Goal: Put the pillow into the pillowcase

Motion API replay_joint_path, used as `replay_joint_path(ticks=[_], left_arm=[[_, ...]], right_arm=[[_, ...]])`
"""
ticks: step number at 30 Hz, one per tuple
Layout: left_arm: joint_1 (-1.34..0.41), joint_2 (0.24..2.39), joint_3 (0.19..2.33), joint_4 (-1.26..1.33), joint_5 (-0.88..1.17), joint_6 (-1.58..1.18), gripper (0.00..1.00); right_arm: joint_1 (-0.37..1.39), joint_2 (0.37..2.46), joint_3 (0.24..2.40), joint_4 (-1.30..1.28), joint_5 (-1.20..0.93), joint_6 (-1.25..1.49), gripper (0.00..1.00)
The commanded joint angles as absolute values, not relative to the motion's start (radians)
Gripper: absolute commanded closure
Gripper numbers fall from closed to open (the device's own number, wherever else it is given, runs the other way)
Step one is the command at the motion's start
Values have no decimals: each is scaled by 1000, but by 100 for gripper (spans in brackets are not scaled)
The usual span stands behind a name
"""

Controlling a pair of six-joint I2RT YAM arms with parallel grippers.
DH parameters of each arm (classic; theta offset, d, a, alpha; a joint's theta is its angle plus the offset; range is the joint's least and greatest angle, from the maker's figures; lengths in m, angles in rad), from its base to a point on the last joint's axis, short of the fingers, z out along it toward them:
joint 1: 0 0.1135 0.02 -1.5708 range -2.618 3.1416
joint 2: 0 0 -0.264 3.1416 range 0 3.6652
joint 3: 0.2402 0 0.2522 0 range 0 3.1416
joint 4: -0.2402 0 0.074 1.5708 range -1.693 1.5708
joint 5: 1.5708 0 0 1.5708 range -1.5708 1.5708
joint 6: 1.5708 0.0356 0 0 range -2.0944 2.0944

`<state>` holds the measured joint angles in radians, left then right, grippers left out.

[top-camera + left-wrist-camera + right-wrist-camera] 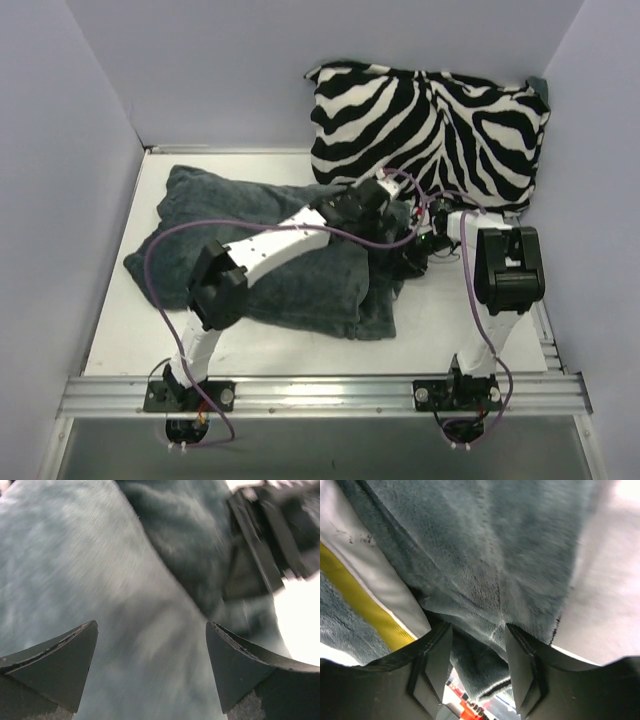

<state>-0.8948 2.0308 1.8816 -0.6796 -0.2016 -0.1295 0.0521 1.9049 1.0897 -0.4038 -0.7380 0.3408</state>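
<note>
The dark grey-teal pillowcase (200, 210) lies rumpled across the left and middle of the table. My left gripper (385, 208) hovers over its right end with jaws wide open and nothing between them; the left wrist view shows plush pillowcase (75, 555) under the gripper (151, 630). My right gripper (415, 250) is at the same end. Its jaws (479, 630) stand apart, with a loose fold of the pillowcase (485, 545) hanging between them. A strip of the pillow (370, 607), yellow edge and pale face, shows at the left of the right wrist view; the rest is hidden.
A plump zebra-print cushion (430, 130) leans against the back wall at the right. The white table (450, 340) is boxed in by pale walls on three sides. The two grippers are close together; the right one (265, 540) shows in the left wrist view.
</note>
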Motion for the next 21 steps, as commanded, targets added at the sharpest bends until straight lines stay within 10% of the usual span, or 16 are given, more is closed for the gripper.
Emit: replay_joint_path(ticks=[1, 9, 10, 15, 21], left_arm=[[-913, 2155, 1999, -675, -475, -222, 3], [-781, 2214, 1831, -684, -660, -170, 11], [-763, 2192, 1809, -690, -584, -175, 16], [-615, 2045, 1727, -776, -1, -128, 100], [-494, 1899, 1568, -718, 760, -109, 100]], right_arm=[[18, 1895, 1043, -480, -584, 313, 52], [8, 1818, 1028, -554, -414, 284, 49], [8, 1821, 1029, -557, -388, 281, 48], [3, 1858, 1097, -574, -379, 269, 50], [41, 1766, 1190, -516, -581, 273, 56]])
